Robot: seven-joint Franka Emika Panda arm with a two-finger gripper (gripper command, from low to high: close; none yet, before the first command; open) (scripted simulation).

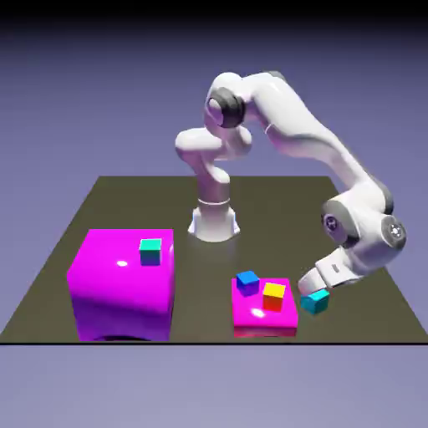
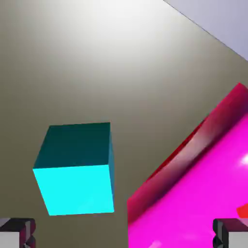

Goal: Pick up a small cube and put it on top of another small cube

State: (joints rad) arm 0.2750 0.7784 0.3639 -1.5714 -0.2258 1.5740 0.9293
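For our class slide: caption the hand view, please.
Open pincer above a cyan cube on the table, beside a flat magenta block.

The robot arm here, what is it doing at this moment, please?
The white arm leans low over the small cyan cube, which rests on the table beside the flat magenta slab. The gripper has its jaws open just above the cube, not yet closed on it. A blue cube and a yellow cube sit on the slab. The cyan cube is not stacked yet.
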